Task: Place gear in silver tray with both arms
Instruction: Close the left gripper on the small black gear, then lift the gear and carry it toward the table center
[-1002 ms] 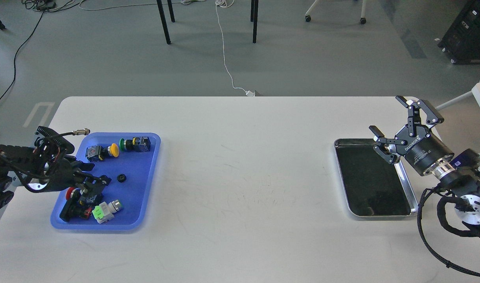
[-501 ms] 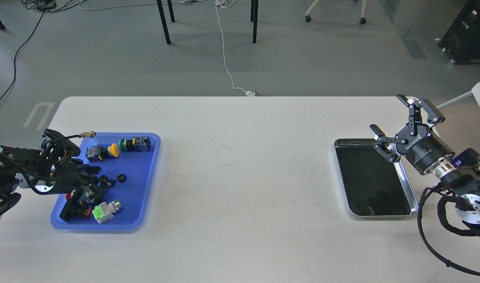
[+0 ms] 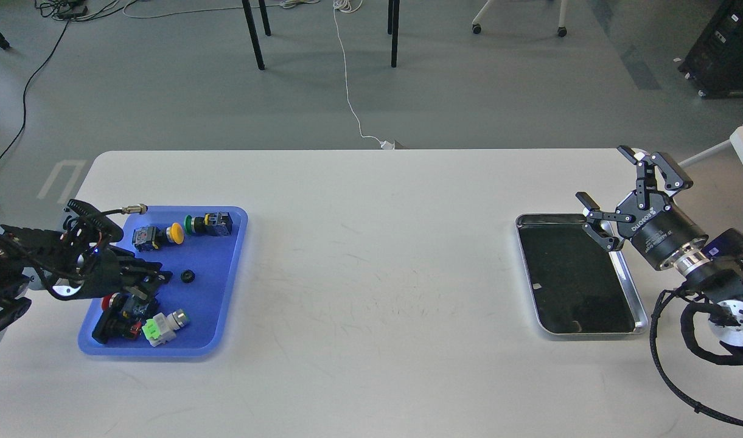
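Note:
The gear (image 3: 188, 277) is a small black ring lying in the middle of a blue plastic tray (image 3: 222, 255) at the table's left. My left gripper (image 3: 163, 273) reaches in low over that tray from the left. Its fingers look a little apart and empty, with the tips just left of the gear and not touching it. The silver tray (image 3: 628, 286) lies at the table's right with a dark, bare bottom. My right gripper (image 3: 605, 179) is wide open and empty, hovering over the silver tray's far right corner.
The blue tray also holds several push-button switches: a yellow-capped one (image 3: 175, 232), a green one (image 3: 191, 224), a red one (image 3: 109, 301) and a white-and-green one (image 3: 163, 323). A cable plug (image 3: 141, 208) sticks out from my left arm. A white table (image 3: 371, 261) lies between the two trays.
My left gripper has moved down slightly and its fingers have drawn closer together. My right gripper has drifted a little to the right. The gear has not moved.

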`<state>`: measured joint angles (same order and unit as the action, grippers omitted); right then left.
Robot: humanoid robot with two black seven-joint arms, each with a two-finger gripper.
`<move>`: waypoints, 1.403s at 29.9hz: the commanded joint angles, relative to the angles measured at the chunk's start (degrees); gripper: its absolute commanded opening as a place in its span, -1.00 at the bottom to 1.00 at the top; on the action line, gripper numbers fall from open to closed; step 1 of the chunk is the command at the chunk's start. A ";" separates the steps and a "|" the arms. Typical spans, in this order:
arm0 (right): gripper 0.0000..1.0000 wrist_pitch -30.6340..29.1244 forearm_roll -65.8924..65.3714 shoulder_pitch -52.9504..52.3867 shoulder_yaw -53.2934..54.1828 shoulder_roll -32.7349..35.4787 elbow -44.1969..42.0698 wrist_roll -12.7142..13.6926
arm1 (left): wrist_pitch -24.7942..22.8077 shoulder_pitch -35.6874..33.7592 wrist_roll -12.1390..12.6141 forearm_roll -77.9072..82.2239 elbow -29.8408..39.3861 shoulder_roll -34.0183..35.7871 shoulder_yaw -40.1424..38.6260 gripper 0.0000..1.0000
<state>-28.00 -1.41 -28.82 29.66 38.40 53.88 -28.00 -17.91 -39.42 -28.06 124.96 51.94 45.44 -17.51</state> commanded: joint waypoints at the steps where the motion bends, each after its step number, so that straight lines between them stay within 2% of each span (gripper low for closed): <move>1: 0.98 0.00 0.00 0.00 0.22 0.00 0.00 0.00 | -0.10 -0.66 0.06 0.04 0.18 0.00 0.02 -0.66; 11: 0.98 0.00 0.00 0.00 0.31 0.00 0.00 0.00 | -0.80 -3.81 0.06 0.04 3.25 0.62 0.02 -0.66; 17: 0.98 0.00 0.00 0.00 0.39 -0.08 -0.09 0.00 | -6.25 -9.35 0.06 -2.87 13.61 4.57 -0.06 -0.66; 21: 0.98 0.00 0.00 -0.09 0.57 -0.08 -0.09 0.00 | -9.76 -13.21 0.06 -3.84 20.29 4.49 -0.06 -0.66; 24: 0.98 0.00 0.00 -0.09 0.66 -0.08 -0.09 0.00 | -10.09 -15.94 0.06 -3.41 22.94 3.53 -0.06 -0.66; 30: 0.98 0.00 0.00 -0.09 0.48 0.09 -0.09 0.00 | -10.09 -23.58 0.06 0.04 20.93 -10.44 3.35 -0.66; 35: 0.98 0.00 0.00 -0.09 0.48 0.18 -0.18 0.00 | -10.09 -29.13 0.06 0.04 10.31 -23.88 7.93 -0.66; 42: 0.98 0.00 0.00 0.08 0.48 0.18 -0.27 0.00 | -10.09 -32.47 0.06 0.04 3.00 -35.40 16.36 -0.65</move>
<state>-28.00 -1.41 -28.91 30.14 38.59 53.64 -28.00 -28.01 -71.00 -28.00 125.01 57.34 14.42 -4.58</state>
